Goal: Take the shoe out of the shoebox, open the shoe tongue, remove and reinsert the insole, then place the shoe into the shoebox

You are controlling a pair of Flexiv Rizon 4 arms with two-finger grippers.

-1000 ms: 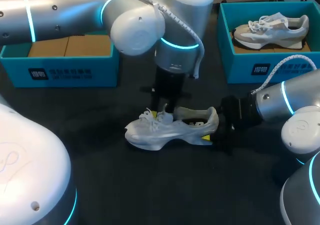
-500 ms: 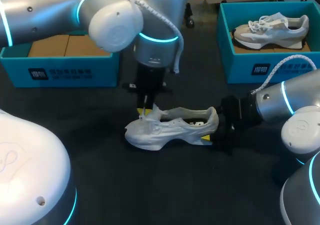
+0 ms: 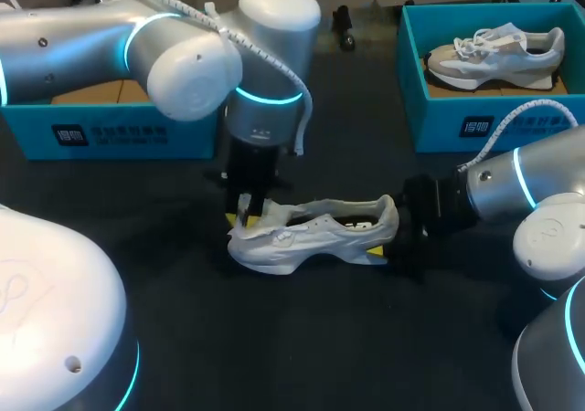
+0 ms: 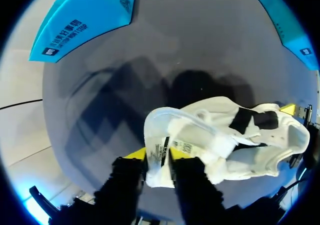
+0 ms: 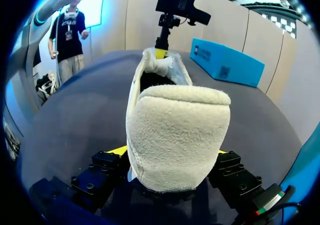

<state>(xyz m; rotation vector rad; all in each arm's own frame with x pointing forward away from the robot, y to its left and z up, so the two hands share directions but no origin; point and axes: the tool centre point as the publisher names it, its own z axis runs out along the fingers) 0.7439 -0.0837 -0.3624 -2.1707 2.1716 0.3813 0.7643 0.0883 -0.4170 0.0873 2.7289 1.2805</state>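
Two grips to mind: with right gripper (image 5: 169, 157) clamped on the heel (image 5: 177, 130) of the white shoe (image 3: 311, 233) on the table (image 3: 274, 338), draw the tongue (image 4: 185, 135), pinched in left gripper (image 4: 159, 157), slowly toeward without lifting the sole.

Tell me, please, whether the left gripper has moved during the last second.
Yes. The left gripper has slid from over the white shoe's middle toward its toe, holding the tongue, while the shoe stayed put.
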